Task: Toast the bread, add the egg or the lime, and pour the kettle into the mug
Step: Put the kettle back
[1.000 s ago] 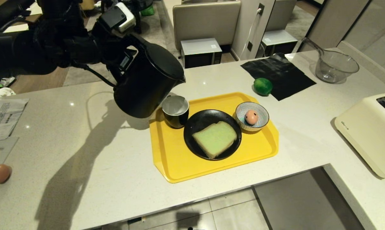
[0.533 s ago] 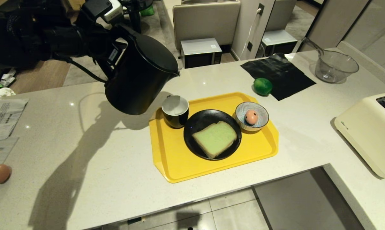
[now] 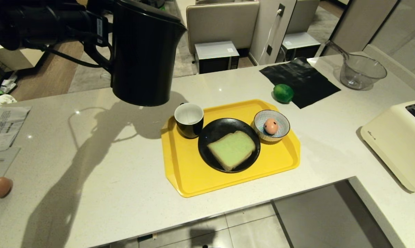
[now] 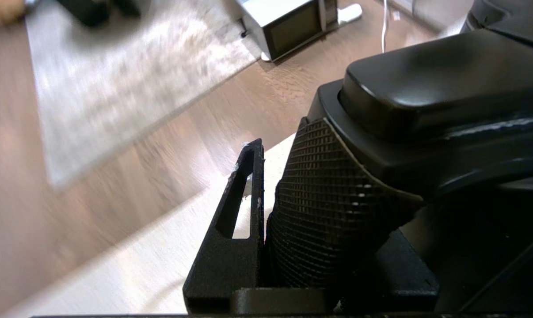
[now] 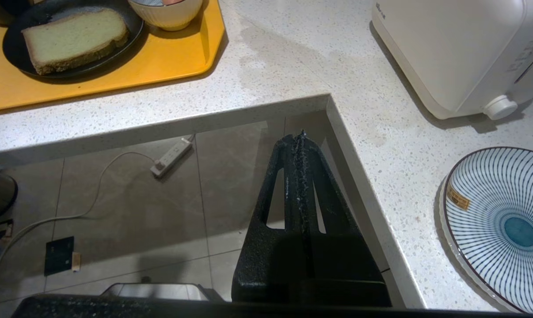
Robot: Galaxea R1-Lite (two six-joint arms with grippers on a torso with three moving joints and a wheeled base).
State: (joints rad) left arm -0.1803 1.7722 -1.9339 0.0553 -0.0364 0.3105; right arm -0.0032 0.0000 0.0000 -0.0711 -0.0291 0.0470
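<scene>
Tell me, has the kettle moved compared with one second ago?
Yes. The kettle, held by the left gripper, has swung back upright and drawn up and left, away from the mug, which stayed put.

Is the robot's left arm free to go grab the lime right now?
Probably not: its left tool is shut on the kettle handle, held above the counter. The lime lies uncovered beside the black cloth.
</scene>
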